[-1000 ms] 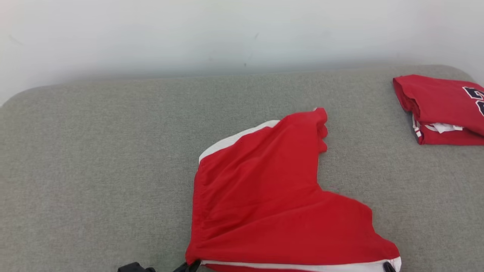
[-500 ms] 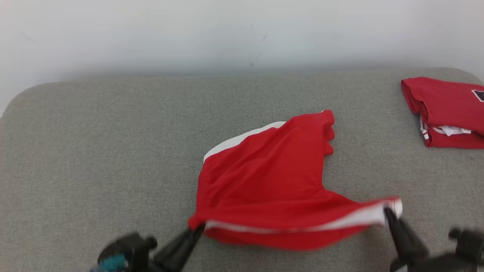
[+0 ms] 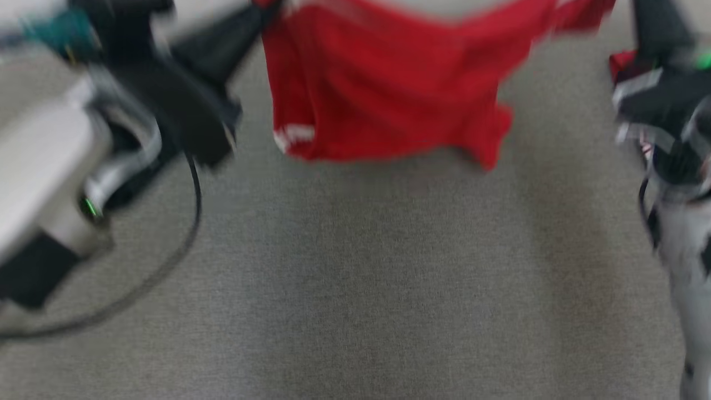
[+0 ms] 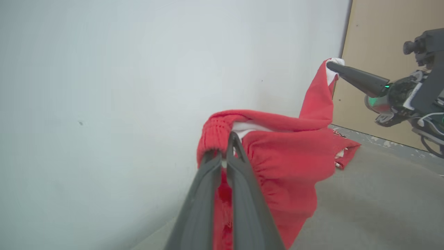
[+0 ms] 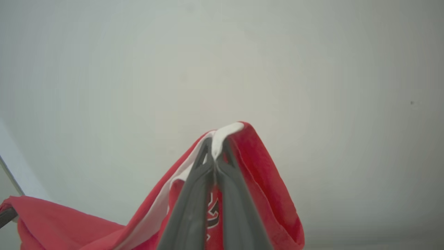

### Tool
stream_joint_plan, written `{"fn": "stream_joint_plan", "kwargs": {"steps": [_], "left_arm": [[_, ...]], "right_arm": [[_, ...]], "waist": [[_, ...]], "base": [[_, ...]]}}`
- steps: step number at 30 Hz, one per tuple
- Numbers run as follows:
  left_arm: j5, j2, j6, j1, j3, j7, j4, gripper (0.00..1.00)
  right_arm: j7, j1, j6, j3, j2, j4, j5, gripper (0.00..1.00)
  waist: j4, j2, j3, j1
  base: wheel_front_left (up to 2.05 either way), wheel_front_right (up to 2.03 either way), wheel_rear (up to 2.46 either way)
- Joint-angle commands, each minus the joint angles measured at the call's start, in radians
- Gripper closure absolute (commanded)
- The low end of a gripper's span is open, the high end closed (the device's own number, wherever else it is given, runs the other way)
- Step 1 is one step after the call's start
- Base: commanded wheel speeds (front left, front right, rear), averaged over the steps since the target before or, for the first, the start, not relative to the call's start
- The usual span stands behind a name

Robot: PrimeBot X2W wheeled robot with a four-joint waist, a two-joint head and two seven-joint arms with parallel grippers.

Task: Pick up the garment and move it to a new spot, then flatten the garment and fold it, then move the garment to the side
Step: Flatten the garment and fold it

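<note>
**Two grippers hold a red garment in the air between them**

The left gripper has its two dark fingers pressed together on a gathered, elastic-looking edge of the garment. A sliver of white trim is caught at the tips. The right gripper has its two fingers pinched tight on a white-edged corner of the same cloth.

The garment hangs between the two grips. Its top edge sags in the middle, and its loose lower part dangles, apparently clear of the surface. The head camera view is blurred. It shows the cloth at top centre, with the left gripper at upper left and the right gripper at upper right.

In all there are two grippers, four fingers and two garments. The second garment is also red with white marks. It lies on the surface beyond the held one, below the right gripper.

The surface is flat grey woven fabric. A black cable loops from the left arm above it. Behind stands a plain pale wall. A tan panel meets the wall at the right of the left wrist view.
</note>
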Motion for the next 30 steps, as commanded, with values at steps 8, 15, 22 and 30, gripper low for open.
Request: {"fn": "stream_joint_plan", "kwargs": {"steps": [8,15,22,30], "left_arm": [[-0.122,-0.051,0.002,-0.476,-0.011,0.041,0.191,1.00],[-0.171,-0.083,0.002,-0.709,-0.063,0.017,0.322,1.00],[-0.218,-0.084,0.002,-0.797,-0.149,-0.018,0.415,1.00],[-0.265,-0.069,0.002,-0.844,-0.224,-0.070,0.473,1.00]], "right_arm": [[-0.004,-0.565,-0.003,0.018,0.066,0.243,0.021,1.00],[-0.037,-0.884,-0.003,0.004,0.137,0.484,0.009,1.00],[-0.073,-1.001,-0.003,0.069,0.170,0.611,-0.015,1.00],[-0.108,-1.055,-0.003,0.161,0.164,0.680,-0.005,1.00]], "waist": [[-0.065,-0.0002,0.268,-0.0003],[-0.081,-0.0002,0.336,-0.0003],[-0.086,-0.0002,0.389,-0.0003],[-0.090,-0.0002,0.441,-0.0003]], "base": [[0.00,0.00,0.00],[0.00,0.00,0.00],[0.00,0.00,0.00],[0.00,0.00,0.00]]}}
